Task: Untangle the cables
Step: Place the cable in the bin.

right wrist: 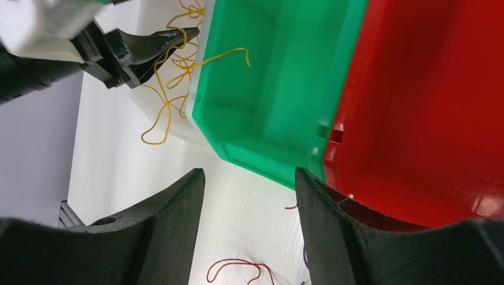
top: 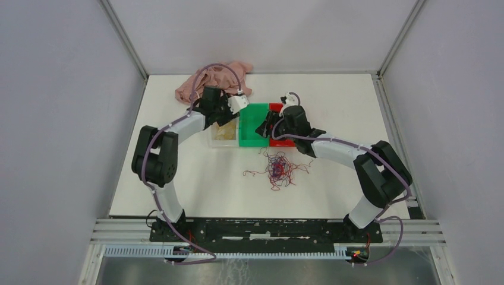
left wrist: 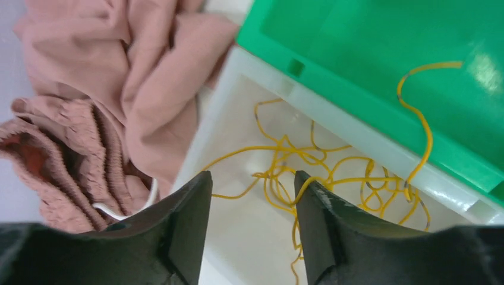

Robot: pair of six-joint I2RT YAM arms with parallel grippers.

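Note:
A tangle of red and purple cables (top: 279,168) lies on the table in front of the bins. One red strand (right wrist: 238,264) shows below my right gripper. Yellow cables (left wrist: 321,172) lie curled in the white bin (left wrist: 208,119). One yellow strand (left wrist: 416,113) runs over the rim into the green bin (left wrist: 368,47). My left gripper (left wrist: 252,178) is open over the white bin, and a yellow strand rests against its right fingertip (left wrist: 303,181). My right gripper (right wrist: 249,175) is open and empty above the table, at the near corner of the green bin (right wrist: 267,113) and red bin (right wrist: 428,107).
A pink garment (top: 208,80) is heaped at the back left, just behind the white bin (top: 224,135); it fills the left of the left wrist view (left wrist: 107,77). The white, green (top: 254,124) and red (top: 276,139) bins stand side by side.

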